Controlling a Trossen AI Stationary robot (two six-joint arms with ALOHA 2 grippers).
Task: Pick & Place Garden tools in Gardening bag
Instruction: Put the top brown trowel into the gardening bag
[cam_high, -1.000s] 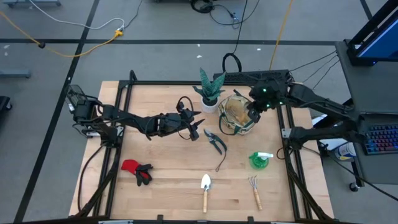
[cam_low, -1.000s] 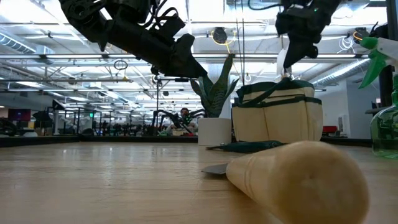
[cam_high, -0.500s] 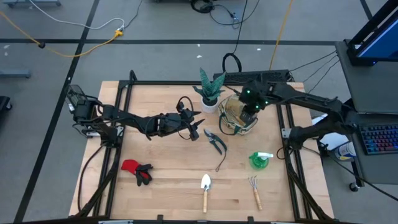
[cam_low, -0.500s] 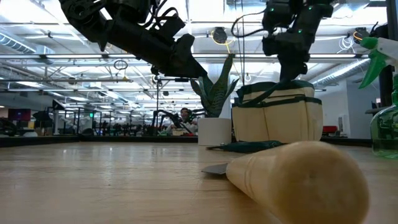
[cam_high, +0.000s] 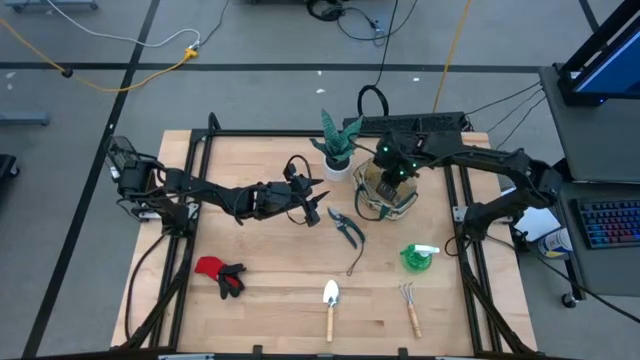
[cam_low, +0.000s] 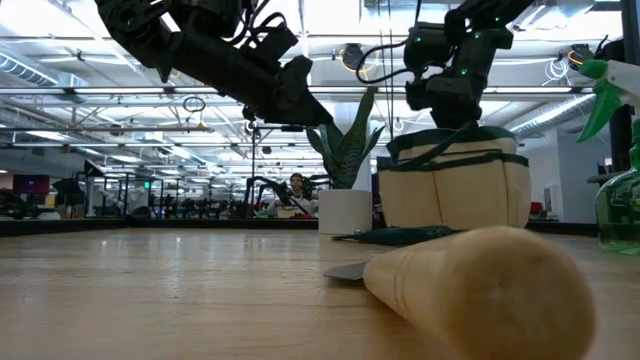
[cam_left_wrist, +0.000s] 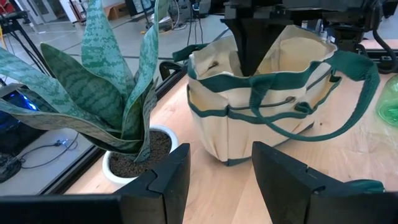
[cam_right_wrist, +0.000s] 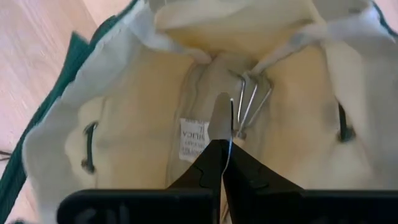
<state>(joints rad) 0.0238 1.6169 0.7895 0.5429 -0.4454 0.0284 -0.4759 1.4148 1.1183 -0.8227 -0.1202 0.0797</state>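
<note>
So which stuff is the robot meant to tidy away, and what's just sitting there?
For the job:
beige fabric bag with green trim
dark pruning shears
red-and-black gloves
wooden-handled trowel
wooden-handled fork
green spray bottle

Just sitting there:
green plant in a white pot

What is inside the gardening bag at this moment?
Inside the gardening bag are the shut right gripper, a thin metal tool against the lining, and a white label. The gripper covers only part of the bottom, so much of it can be seen.
</note>
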